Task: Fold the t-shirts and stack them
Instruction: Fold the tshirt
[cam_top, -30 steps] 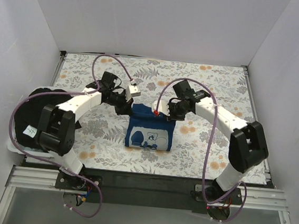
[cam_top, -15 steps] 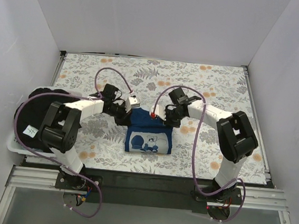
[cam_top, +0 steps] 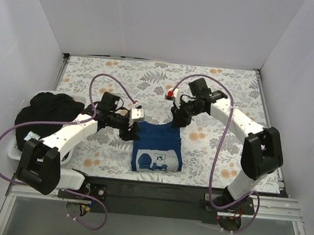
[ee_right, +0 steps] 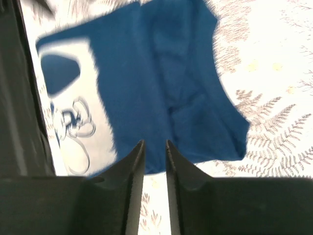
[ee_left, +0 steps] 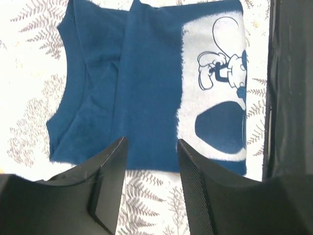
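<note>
The blue t-shirt (cam_top: 157, 151) with the white picture lies folded flat on the flowery cloth (cam_top: 232, 91), in the middle, close to the near edge. The left gripper (cam_top: 126, 132) hangs over its far left corner, jaws apart and empty. The right gripper (cam_top: 176, 121) hangs over the far right corner, jaws a little apart, empty too. I think this shirt is not done yet. The dark heap of shirts (cam_top: 49, 110) on the left is not folded yet.

White floral cloth (cam_top: 226, 91) lies flat, grey ferns and orange flowers; white walls (cam_top: 166, 24) surround it.
</note>
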Controlling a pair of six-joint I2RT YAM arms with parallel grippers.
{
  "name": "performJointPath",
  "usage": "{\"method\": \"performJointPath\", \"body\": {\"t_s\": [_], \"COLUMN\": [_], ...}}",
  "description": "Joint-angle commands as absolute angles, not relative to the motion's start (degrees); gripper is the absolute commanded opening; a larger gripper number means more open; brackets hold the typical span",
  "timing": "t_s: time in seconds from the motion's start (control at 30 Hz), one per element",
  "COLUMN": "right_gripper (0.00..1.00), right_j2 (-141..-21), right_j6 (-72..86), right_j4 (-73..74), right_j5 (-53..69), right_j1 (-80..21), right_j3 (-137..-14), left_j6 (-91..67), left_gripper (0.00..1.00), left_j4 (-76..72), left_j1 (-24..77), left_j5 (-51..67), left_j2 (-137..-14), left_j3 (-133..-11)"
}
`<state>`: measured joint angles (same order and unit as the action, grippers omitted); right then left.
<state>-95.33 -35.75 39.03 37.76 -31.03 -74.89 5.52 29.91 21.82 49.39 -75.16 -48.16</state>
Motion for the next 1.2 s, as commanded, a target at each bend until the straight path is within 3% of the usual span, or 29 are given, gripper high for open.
{"method": "performJointPath", "body": {"t_s": [0.0, 0.23, 0.8, 0.93, 1.07, 1.17], "right_gripper": [0.25, 0.12, 0.11, 0.11, 0.11, 0.11], "right_j2": [-103.0, -114.0, -126.2, -126.5, -125.8, -124.4], "right_j6": [-23.0, -16.0, -15.0, -15.5, -16.1, -17.4], "right_j4": [39.3, 36.7, 33.4, 33.4, 33.4, 33.6], "right_j5": [47.3, 52.4, 56.0, 55.9, 56.1, 55.1], "right_j1": [-27.8, -27.3, -29.3, -29.4, -29.4, -29.7], "right_j3": [-80.8, -89.0, -89.5, -88.6, -87.9, -88.0], "left_j6": [6.2, 0.7, 2.3, 3.0, 6.1, 7.6], "left_gripper": [0.45, 0.45, 0.45, 0.35, 0.07, 0.0], "left_j4": [24.8, 11.4, 7.5, 9.1, 10.9, 11.3], "left_j1": [24.5, 30.8, 33.7, 33.9, 34.8, 35.0], "left_j5": [50.9, 44.7, 41.0, 42.2, 43.2, 43.5], "left_j2": [-77.0, -86.6, -98.3, -99.5, -98.0, -95.0], "left_j3": [-48.1, -50.8, -54.1, -54.8, -53.8, -53.0]}}
